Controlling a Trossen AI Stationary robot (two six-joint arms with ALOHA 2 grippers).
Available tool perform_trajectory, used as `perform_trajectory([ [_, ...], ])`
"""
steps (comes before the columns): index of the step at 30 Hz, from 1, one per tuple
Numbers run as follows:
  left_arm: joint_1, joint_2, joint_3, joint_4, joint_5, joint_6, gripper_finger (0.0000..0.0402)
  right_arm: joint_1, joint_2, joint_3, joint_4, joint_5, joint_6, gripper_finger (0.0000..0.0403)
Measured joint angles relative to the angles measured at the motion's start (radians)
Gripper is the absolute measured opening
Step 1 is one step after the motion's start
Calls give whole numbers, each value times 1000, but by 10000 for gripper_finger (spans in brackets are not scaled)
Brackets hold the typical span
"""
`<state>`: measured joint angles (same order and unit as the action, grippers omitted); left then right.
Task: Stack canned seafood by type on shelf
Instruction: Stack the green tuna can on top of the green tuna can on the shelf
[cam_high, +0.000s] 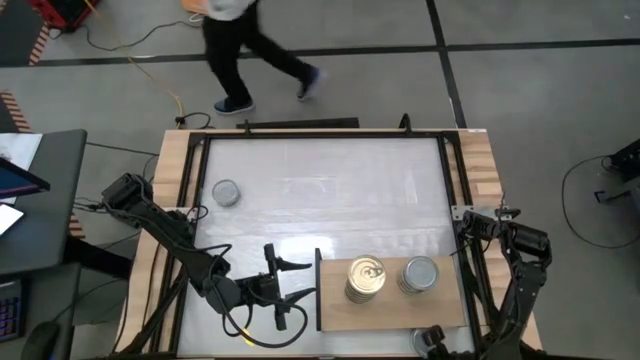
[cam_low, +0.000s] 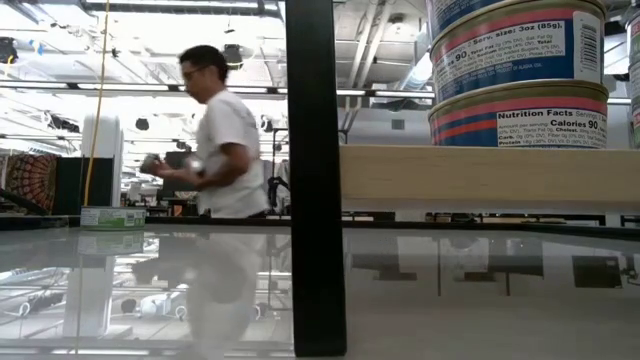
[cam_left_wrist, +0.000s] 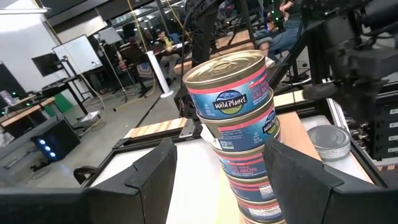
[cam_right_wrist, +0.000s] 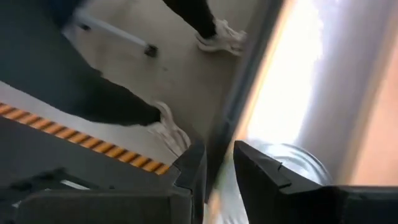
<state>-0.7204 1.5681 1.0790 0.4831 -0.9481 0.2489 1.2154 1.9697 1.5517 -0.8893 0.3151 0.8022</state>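
The light-brown shelf (cam_high: 392, 312) lies at the table's near right. On it stand a stack of cans with a gold lid on top (cam_high: 366, 277) and, to its right, a stack with a silver lid on top (cam_high: 421, 274). One more can (cam_high: 227, 193) rests on its base at the far left of the table. My left gripper (cam_high: 290, 290) is level and open just left of the shelf; the gold-lidded stack (cam_left_wrist: 239, 124) stands beyond its fingers. My right gripper (cam_right_wrist: 219, 168) points steeply down at the shelf's near edge, above a silver lid (cam_right_wrist: 292, 163), with a narrow gap and nothing in it.
A person (cam_high: 245, 50) walks past beyond the table's far edge and also shows in the low view (cam_low: 225, 150). Wooden side rails (cam_high: 170, 200) and a dark frame border the table. Bare tabletop (cam_high: 330, 190) stretches across the far half.
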Motion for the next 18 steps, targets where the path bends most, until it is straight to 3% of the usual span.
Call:
perform_trajectory([
  [5,0,0,0,0,0,0,228,-7,0,1,143,-51,-25,111],
  [12,0,0,0,0,5,0,228,-49,-2,-50,192,-180,91,104],
  [18,0,0,0,0,27,-1,228,-66,-2,-101,317,-288,97,86],
])
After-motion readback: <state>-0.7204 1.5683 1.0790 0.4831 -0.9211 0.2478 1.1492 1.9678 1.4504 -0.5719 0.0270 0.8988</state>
